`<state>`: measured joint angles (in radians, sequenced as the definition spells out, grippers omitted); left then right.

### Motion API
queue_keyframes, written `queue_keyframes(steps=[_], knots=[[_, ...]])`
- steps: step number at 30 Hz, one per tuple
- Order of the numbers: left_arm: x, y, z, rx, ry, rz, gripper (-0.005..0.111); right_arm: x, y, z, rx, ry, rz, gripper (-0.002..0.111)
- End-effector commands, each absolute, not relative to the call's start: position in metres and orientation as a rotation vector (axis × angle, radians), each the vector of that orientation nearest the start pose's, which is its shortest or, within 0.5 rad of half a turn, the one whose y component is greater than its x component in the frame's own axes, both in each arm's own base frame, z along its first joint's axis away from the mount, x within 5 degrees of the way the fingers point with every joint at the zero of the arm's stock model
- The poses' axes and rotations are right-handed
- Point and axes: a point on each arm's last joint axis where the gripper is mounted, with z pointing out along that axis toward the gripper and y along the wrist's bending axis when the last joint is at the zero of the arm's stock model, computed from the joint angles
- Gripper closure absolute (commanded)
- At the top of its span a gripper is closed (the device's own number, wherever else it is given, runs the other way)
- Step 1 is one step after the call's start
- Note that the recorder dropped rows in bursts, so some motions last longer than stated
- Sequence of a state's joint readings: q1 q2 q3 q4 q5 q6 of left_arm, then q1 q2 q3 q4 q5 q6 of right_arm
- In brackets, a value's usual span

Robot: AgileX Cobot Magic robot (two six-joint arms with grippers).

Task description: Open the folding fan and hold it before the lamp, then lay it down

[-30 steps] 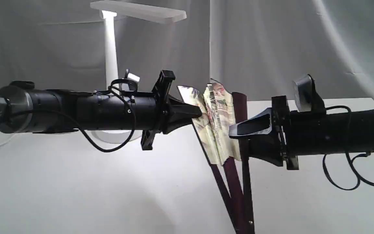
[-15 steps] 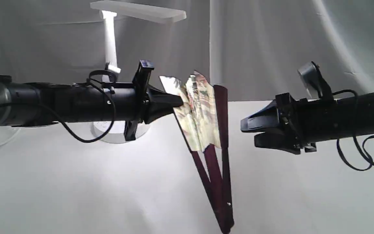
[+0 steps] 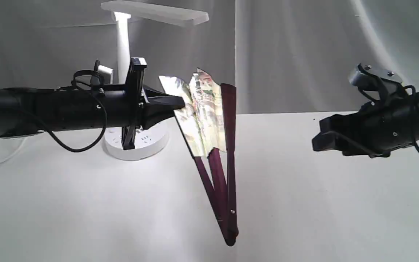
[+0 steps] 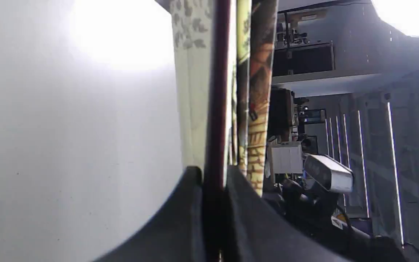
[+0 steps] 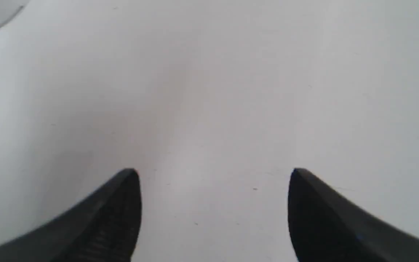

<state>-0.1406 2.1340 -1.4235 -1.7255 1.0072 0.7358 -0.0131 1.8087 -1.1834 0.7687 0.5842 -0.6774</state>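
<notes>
Tabletop (image 3: 322, 207) white, grey drape (image 3: 304, 54) bkgd

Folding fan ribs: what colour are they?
The folding fan has dark maroon ribs, clearest in the exterior view.

table (image 3: 322, 203): white | backdrop (image 3: 296, 54): grey draped cloth — creased | room (image 4: 395, 120): dim, perhaps shelving

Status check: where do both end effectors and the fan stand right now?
Left end effector shut on fan, at one outer rib. Right end effector open, empty, apart. Fan partly spread, pivot end down, beside lamp. Nothing blocking.
</notes>
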Motion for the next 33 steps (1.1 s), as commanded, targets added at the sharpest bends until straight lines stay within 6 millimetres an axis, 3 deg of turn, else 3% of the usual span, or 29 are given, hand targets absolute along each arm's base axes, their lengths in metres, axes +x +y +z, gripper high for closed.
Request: queue_keyframes(steps=[1,8,13,17,23,28,33], knots=[[0.430,-0.137,0.204,-0.299,2.155,-1.762,0.107,0.373,0.024,0.219,-0.069,2.553,0.287,0.051],[0.429,-0.138,0.205,-0.290,2.154,-1.776,0.107,0.363,0.019,0.219,-0.041,2.657,-0.018,0.059],[0.428,-0.139,0.206,-0.272,2.151,-1.800,0.107,0.363,0.037,0.223,-0.167,2.615,-0.042,0.081],[0.427,-0.139,0.207,-0.262,2.149,-1.815,0.107,0.357,0.056,0.240,-0.279,2.470,-0.045,0.083],[0.426,-0.139,0.207,-0.258,2.148,-1.820,0.107,0.338,0.060,0.256,-0.260,2.273,0.020,0.083],[0.426,-0.139,0.207,-0.258,2.148,-1.820,0.107,0.319,0.061,0.248,-0.227,2.060,0.105,0.083],[0.426,-0.139,0.207,-0.258,2.148,-1.820,0.107,0.302,0.061,0.224,-0.225,1.858,0.163,0.083]])
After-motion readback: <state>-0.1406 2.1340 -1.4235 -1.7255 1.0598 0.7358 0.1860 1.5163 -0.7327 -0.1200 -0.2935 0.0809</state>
